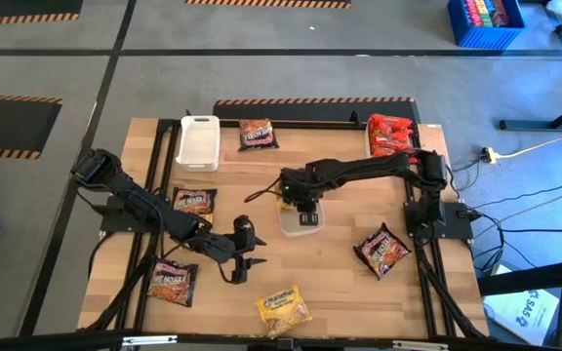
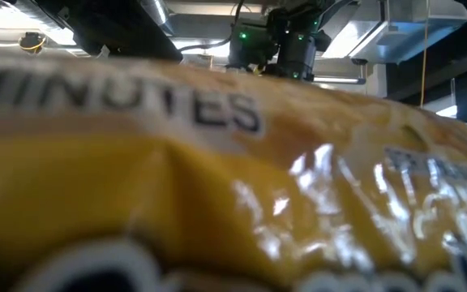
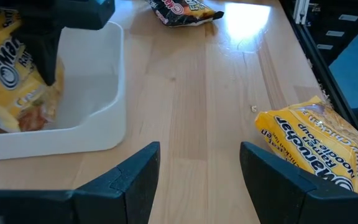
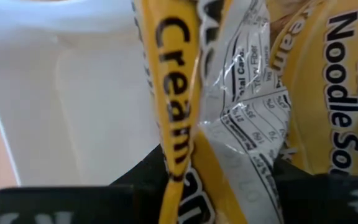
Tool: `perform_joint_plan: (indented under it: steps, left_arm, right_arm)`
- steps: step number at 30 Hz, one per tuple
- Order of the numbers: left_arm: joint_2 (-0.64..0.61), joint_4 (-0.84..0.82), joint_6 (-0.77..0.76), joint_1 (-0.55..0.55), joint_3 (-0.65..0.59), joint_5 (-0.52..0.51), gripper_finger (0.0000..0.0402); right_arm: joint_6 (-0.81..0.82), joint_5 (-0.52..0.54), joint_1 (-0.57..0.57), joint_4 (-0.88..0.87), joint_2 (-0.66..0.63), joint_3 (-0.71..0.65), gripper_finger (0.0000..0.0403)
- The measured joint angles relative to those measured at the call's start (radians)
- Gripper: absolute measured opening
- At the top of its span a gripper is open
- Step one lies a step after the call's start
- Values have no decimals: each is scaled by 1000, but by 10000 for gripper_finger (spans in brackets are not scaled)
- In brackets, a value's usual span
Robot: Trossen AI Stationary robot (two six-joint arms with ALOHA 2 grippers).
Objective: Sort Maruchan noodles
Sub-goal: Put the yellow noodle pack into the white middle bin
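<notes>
My right gripper (image 1: 301, 207) stands over a white tray (image 1: 302, 226) at the table's middle, shut on a yellow Maruchan packet (image 3: 14, 68). My left gripper (image 3: 197, 180) hangs open over bare wood nearer the front, with nothing between its fingers. A second yellow packet (image 1: 283, 310) lies flat by the near edge and fills the low view (image 2: 217, 186). Dark packets lie flat at the left (image 1: 193, 202), the front left (image 1: 172, 283), the right (image 1: 382, 251) and the far side (image 1: 258, 134). Red packets (image 1: 390, 135) are heaped at the far right. My right gripper pinches the yellow packet between its two fingers (image 4: 138, 186) at a crumpled fold of its back seam (image 4: 229, 124), coming from above and pointing down. The packet hangs on edge below the fingers, its lower end (image 3: 27, 118) down inside the tray.
Another white tray (image 1: 198, 141) stands at the far left. Black frame rails run along the table's left and right sides. Bare wood lies between my left gripper and the yellow packet by the near edge.
</notes>
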Motion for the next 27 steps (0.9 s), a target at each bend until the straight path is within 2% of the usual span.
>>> perform_joint_plan:
  steps: [7,19,27]
  left_arm:
    - [0,0,0,0,0,3,215]
    - [0,0,0,0,0,28,215]
    - [0,0,0,0,0,28,215]
  right_arm:
    - [10,15,0,-1,-7,0,115]
    - [17,92,0,-21,-15,0,226]
    - [43,184,0,-26,-56,0,243]
